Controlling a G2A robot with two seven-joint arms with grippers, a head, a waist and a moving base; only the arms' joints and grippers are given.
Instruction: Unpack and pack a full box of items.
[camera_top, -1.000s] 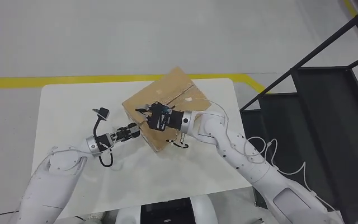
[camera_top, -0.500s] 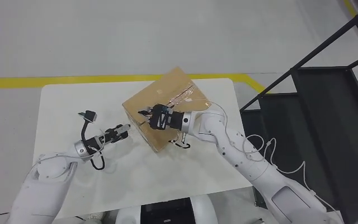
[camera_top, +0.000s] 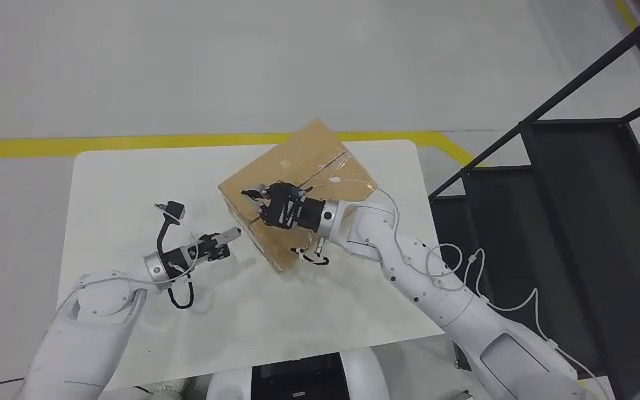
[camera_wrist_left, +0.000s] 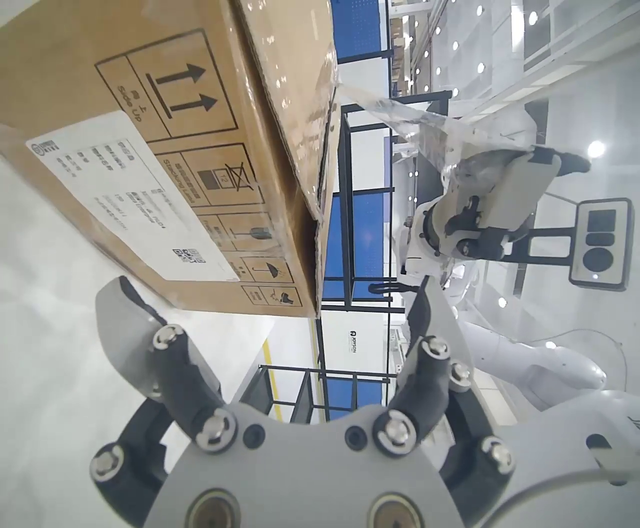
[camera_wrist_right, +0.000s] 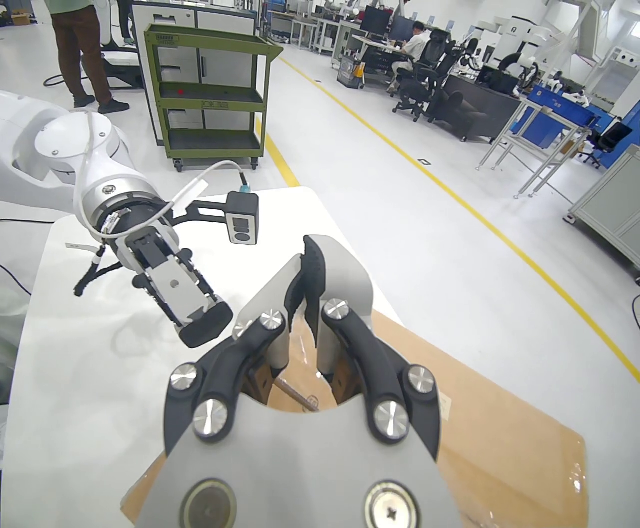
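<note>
Cardboard box (camera_wrist_left: 200, 150): cut by upper-left frame edge, contents unseen; clear tape (camera_wrist_left: 400, 117) end buried in right gripper (camera_wrist_right: 306, 272).

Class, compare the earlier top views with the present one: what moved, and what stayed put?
The left tool drew back from the side of the brown cardboard box and hangs open. The right tool stayed shut above the box top, clear tape trailing from it. The box kept its place.
</note>
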